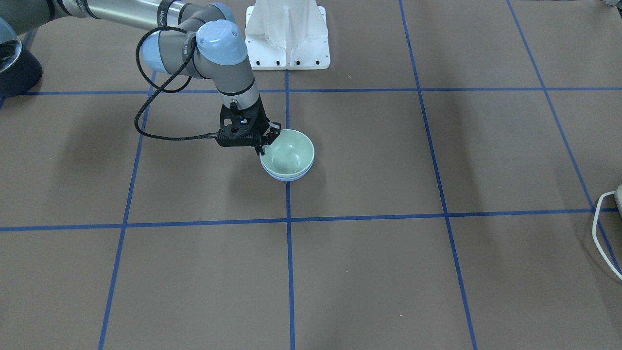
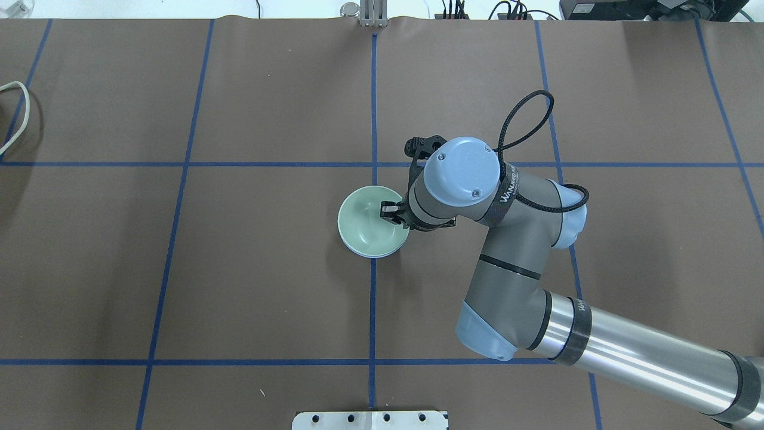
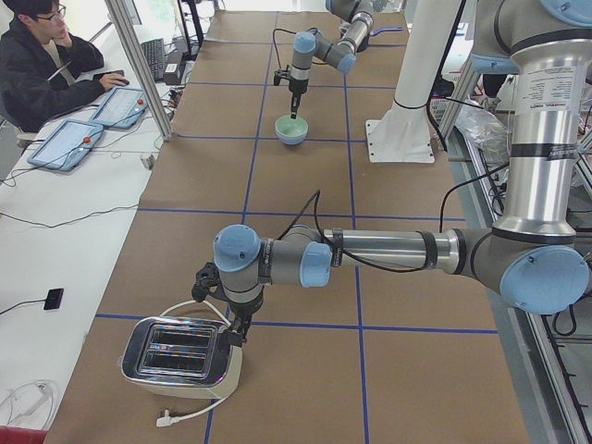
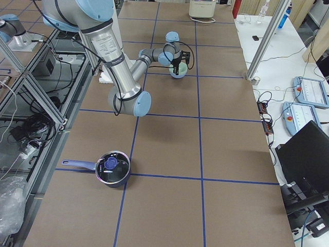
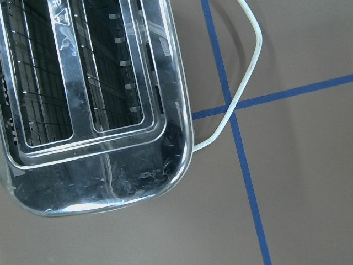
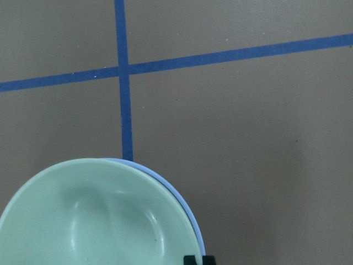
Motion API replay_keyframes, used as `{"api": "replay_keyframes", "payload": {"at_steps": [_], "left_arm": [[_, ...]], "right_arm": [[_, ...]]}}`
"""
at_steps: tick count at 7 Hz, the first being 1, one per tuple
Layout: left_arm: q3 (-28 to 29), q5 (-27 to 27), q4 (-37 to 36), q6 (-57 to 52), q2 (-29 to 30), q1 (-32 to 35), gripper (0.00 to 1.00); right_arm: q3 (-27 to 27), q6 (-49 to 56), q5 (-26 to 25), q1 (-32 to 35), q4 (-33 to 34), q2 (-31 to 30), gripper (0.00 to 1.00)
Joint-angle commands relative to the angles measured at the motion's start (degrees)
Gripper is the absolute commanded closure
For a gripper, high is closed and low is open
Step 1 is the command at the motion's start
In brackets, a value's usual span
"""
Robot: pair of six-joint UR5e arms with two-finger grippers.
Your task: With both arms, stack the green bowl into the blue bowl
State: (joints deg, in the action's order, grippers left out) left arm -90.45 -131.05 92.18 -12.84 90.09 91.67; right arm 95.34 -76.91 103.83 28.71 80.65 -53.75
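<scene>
The green bowl [image 1: 290,154] sits nested inside the blue bowl [image 1: 286,178] near the table's middle, and only a thin blue rim shows beneath it. The pair also shows in the overhead view [image 2: 365,222] and in the right wrist view [image 6: 94,221]. My right gripper [image 1: 267,139] stands over the bowls' rim on the robot's side, nearly shut, with one finger inside the green bowl and the other outside. My left gripper [image 3: 233,326] hovers far away over a toaster; I cannot tell whether it is open or shut.
A chrome toaster [image 3: 180,361] with a white cord stands at the table's left end, filling the left wrist view [image 5: 94,110]. A dark pot with a lid [image 4: 112,169] sits at the right end. The white pedestal [image 1: 286,34] stands behind the bowls.
</scene>
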Motion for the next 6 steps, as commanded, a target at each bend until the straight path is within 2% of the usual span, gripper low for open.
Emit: {"api": "replay_keyframes", "payload": {"at_steps": [1,2,3,4,6], "left_arm": [[-0.1,0.0,0.0,0.3,0.0,0.0,0.0],[-0.1,-0.1,0.0,0.4,-0.1,0.0,0.0],[-0.1,-0.1,0.0,0.4,-0.3,0.0,0.0],[-0.2,-0.1,0.0,0.7,-1.0,0.0,0.0],[-0.1,-0.1,0.0,2.9,-1.1,0.0,0.0]], "right_arm": [[1.1,0.2,0.2,0.0,0.0,-0.2,0.0],[2.5,1.0,0.8,1.2,0.6,-0.1,0.0],[2.7,2.6,4.8,5.0,0.8,-0.6,0.0],[2.5,8.6,10.5,10.6,0.9,-2.9,0.0],[-1.5,33.4,17.5,25.5,0.9,-10.0,0.0]]}}
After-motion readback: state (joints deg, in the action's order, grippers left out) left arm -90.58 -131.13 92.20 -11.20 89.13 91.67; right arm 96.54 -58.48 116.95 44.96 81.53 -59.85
